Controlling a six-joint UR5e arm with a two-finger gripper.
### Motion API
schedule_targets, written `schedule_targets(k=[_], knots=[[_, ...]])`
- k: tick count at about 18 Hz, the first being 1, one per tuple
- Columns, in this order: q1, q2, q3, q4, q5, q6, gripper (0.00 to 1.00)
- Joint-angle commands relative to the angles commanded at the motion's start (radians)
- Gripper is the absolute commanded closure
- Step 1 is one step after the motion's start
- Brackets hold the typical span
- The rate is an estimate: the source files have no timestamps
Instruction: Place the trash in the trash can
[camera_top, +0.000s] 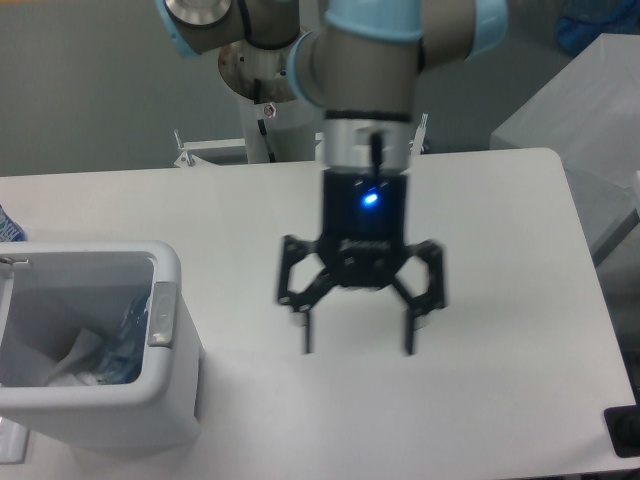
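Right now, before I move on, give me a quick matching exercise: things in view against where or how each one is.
Things:
1. gripper
2. trash can
3. white wrapper
4. grey tab

States:
A. lying inside the bin
B. open and empty, above the table's middle
C. on the bin's right rim
D. standing at the table's left front edge

Pairs: 1-B, 2-D, 3-A, 4-C
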Motion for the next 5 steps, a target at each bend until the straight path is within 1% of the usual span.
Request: schedule_targets(k=[3, 4, 5], knots=[[0.003, 0.048, -0.020, -0.181, 0.146, 0.212, 0.00], [0.003, 0.060, -0.029, -0.233, 0.178, 0.284, 0.00], [0.003, 0.069, -0.037, -0.272, 0.201, 0.336, 0.00]])
